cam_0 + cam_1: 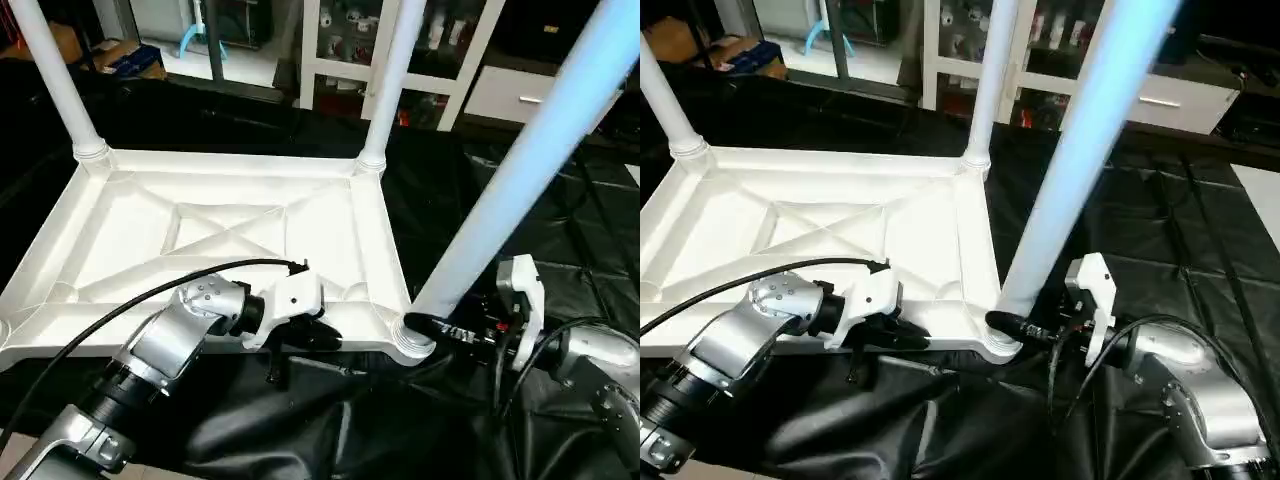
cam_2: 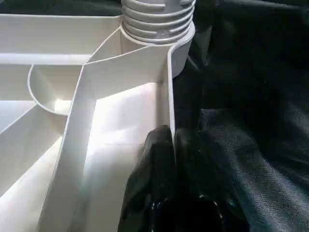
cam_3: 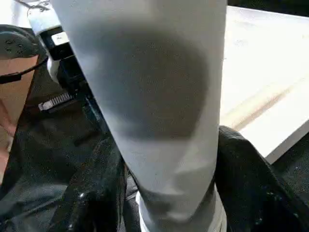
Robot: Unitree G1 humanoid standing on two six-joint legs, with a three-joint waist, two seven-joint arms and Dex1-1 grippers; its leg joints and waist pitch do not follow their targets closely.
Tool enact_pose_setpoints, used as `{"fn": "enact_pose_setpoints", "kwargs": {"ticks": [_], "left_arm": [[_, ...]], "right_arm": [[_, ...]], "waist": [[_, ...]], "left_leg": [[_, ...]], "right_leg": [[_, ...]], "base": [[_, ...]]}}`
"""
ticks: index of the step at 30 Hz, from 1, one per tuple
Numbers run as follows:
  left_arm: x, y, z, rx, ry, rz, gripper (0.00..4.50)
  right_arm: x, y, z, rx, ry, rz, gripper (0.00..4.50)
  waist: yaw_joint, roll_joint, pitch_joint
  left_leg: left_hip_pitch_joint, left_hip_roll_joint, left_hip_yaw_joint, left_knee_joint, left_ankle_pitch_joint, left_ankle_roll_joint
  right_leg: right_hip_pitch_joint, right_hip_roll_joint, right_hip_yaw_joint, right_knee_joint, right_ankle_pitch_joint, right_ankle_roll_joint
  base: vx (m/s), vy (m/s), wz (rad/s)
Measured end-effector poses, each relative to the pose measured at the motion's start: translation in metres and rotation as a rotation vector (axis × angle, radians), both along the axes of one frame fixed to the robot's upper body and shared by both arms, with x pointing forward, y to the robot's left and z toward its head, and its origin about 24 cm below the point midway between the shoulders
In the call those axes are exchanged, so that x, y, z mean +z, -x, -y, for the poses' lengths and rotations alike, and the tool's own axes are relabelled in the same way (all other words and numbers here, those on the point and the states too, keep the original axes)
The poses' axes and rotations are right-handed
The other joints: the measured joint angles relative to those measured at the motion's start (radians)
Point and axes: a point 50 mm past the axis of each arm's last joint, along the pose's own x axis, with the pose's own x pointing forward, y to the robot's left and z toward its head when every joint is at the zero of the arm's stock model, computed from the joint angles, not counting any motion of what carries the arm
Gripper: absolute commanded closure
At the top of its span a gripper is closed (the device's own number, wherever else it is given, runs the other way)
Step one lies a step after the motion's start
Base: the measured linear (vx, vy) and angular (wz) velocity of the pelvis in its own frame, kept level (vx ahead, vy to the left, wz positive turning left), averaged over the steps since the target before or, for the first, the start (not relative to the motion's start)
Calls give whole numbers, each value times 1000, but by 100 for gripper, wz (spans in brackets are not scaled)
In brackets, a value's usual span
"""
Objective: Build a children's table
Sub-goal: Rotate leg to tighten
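The top [image 1: 230,240] lies ribs-up on the black cloth [image 1: 530,200]. Your left gripper [image 2: 171,140] pinches its near rim; your right gripper [image 3: 164,193] clasps the near-right leg [image 1: 520,170] at its socket. Keep the rim pinned and turn the leg squarely, upright.

Head pair: you look forward and down on the upturned table top [image 1: 230,240], both eyes sharing it.
Left wrist: you sit close along the top's near rim [image 2: 169,96].
Right wrist: you face the near leg [image 3: 154,96], very close.
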Motion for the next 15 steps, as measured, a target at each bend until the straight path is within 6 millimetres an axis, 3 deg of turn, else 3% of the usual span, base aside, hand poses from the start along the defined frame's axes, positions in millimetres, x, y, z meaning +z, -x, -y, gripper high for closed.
{"fn": "enact_pose_setpoints", "kwargs": {"ticks": [9, 12, 15], "left_arm": [[-1, -3, 0, 33, -3, 10, 450], [0, -11, 6, 107, -7, 26, 450], [-2, -29, 25, 304, 1, 42, 450]], "right_arm": [[-5, -4, -7, -83, -20, 25, 244], [-10, -12, -14, -225, -31, 44, 246], [-13, -37, -26, -597, -6, 79, 252]], "waist": [[-7, -2, -1], [-14, -2, -1], [-22, -6, -2]], "left_leg": [[1, 0, 0, 2, 0, 0], [1, 0, 0, 3, 0, 0], [-1, 0, -1, 6, 1, -1]], "right_leg": [[1, 0, 0, 1, 0, 0], [2, 0, 1, 0, -2, 3], [-1, 0, 1, -1, -2, 4]], "base": [[0, 0, 0], [0, 0, 0], [-43, 6, -4]]}}
